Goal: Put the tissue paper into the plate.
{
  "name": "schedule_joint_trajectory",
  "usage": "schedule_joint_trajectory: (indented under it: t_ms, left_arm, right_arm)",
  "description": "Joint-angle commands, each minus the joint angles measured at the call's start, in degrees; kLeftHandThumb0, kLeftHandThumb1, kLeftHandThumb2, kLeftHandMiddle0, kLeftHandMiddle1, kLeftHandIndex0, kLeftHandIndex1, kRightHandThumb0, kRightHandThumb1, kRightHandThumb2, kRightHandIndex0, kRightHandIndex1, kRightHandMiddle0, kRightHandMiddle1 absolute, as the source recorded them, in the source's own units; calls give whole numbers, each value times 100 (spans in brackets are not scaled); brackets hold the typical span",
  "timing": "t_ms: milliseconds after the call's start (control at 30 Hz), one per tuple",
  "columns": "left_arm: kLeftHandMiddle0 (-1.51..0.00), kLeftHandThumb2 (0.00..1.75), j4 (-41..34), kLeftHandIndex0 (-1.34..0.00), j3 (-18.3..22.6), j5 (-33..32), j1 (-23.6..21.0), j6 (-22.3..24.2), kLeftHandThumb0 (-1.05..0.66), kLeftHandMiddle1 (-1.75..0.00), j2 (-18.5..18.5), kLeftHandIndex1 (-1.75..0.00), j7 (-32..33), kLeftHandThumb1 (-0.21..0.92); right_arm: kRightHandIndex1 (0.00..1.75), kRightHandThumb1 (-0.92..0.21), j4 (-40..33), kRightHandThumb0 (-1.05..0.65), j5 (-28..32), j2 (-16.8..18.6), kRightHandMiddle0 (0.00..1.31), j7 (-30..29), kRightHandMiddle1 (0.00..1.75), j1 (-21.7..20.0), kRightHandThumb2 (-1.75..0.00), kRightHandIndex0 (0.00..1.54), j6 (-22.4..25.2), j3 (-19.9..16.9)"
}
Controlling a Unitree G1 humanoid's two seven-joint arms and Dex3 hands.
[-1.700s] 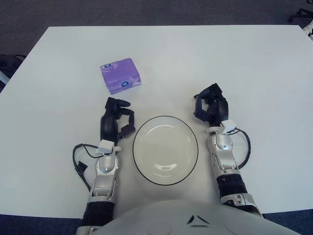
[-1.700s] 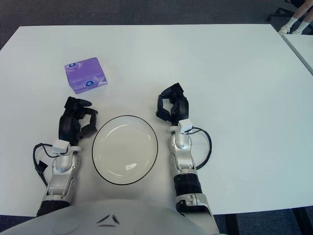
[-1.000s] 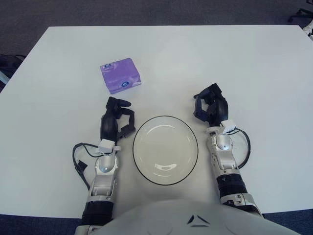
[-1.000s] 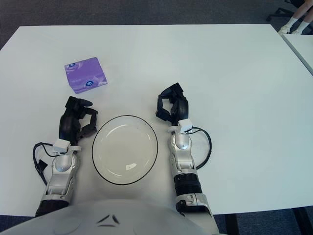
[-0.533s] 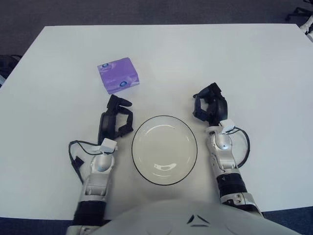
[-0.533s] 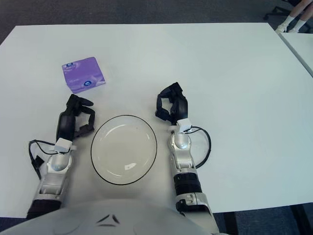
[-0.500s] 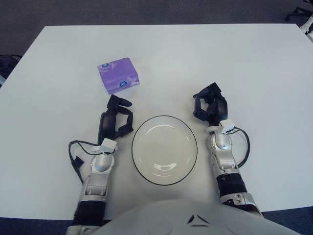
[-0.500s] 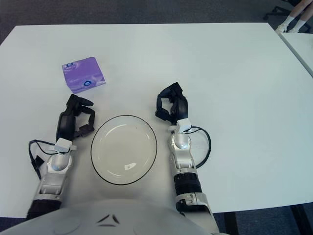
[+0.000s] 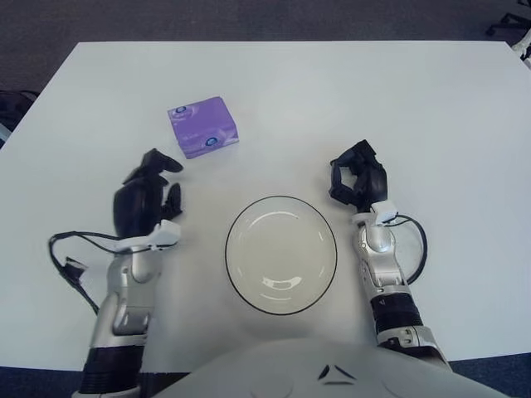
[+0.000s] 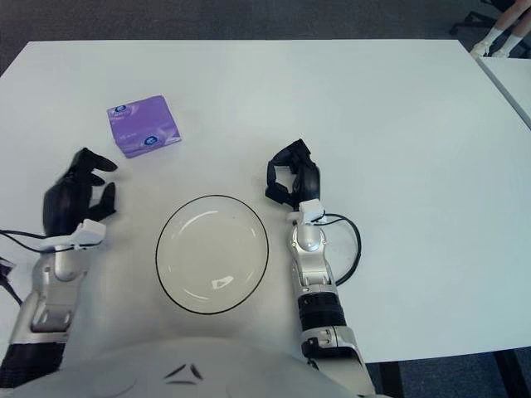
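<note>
A purple tissue pack (image 9: 203, 127) lies on the white table (image 9: 348, 91), back left of the plate. The clear round plate (image 9: 280, 254) with a dark rim sits near the front edge and holds nothing. My left hand (image 9: 148, 199) is raised left of the plate and below the tissue pack, its fingers spread and holding nothing. My right hand (image 9: 360, 181) shows just right of the plate's far rim, fingers curled with nothing in them.
Dark floor surrounds the table. Cables loop beside both forearms, near the left wrist (image 9: 73, 264) and the right wrist (image 9: 412, 249). A second white table edge (image 10: 510, 75) shows at the far right.
My left hand has lifted and swung out to the left, away from the plate, and its fingers have spread. The right hand, plate and tissue pack have not moved.
</note>
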Motion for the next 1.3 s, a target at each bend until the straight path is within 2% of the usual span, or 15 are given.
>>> schedule_joint_trajectory:
  t_ms: [0,67,133,233,333,433,600,767,1000,1033,1067,1100,1133,1200,1267]
  left_arm:
    - [-40,63,-297,-17,119,127,-162,147,-1,-148,140,-175,-90,79]
    - [-36,56,-348,-14,220,155,-288,198,-1,-150,268,-175,-130,85]
    - [-25,53,-371,-16,350,218,-463,219,-18,-149,468,-175,-159,89]
    - [-14,81,-342,-5,473,296,-682,180,-57,-146,710,-156,-168,72]
    - [-9,88,-230,-2,538,265,-813,77,-77,-144,864,-146,-120,69]
    - [-4,86,-181,0,612,199,-885,13,-86,-141,988,-139,-114,70]
    - [-1,85,-320,0,716,274,-965,110,-90,-139,1183,-129,-255,70]
    - [0,78,-403,0,819,257,-1167,329,-95,-136,1470,-100,-668,70]
    - [0,64,-287,0,677,257,-1524,481,-103,-124,1792,-61,-1159,75]
    - [0,60,-259,0,642,261,-1593,486,-103,-120,1905,-49,-1310,77]
    - [0,57,-241,0,624,256,-1632,483,-104,-107,1978,-32,-1405,80]
    - [0,56,-202,0,592,236,-1707,460,-104,-102,2066,-26,-1511,81]
    - [0,53,-176,0,570,222,-1759,448,-104,-88,2124,-17,-1586,83]
    - [0,51,53,0,373,118,-2123,380,-105,-69,2353,-9,-1951,85]
    - [0,48,266,0,220,-42,-2385,288,-105,-42,2556,-3,-2311,86]
  right_arm:
    - [138,-52,443,-42,-41,-67,45,-44,175,461,-107,62,574,-45]
    - [138,-52,452,-41,-56,-64,45,-60,175,451,-107,62,601,-46]
    - [138,-52,459,-41,-66,-64,45,-80,175,443,-107,62,630,-42]
    - [137,-52,471,-42,-72,-67,45,-92,175,434,-107,63,650,-32]
    - [137,-51,496,-42,-84,-73,45,-102,175,422,-108,63,655,-22]
    - [138,-51,529,-42,-103,-77,46,-119,175,405,-108,64,665,-13]
    - [139,-51,557,-42,-102,-81,46,-123,175,389,-109,65,682,-8]
    - [139,-50,604,-42,-73,-80,46,-116,175,370,-110,65,636,-7]
    - [140,-49,665,-42,5,-75,47,-68,175,352,-111,65,573,-21]
    - [140,-49,670,-42,14,-73,47,-64,175,352,-111,65,560,-23]
    - [140,-49,672,-42,18,-73,47,-64,175,352,-111,65,553,-23]
    - [139,-49,673,-42,18,-74,47,-64,175,352,-111,65,548,-21]
    - [139,-49,674,-42,18,-76,47,-63,175,352,-111,64,546,-20]
    - [139,-49,686,-42,-4,-75,47,-82,175,344,-111,64,551,-13]
    - [139,-49,699,-42,-23,-72,47,-99,175,334,-110,64,563,-7]
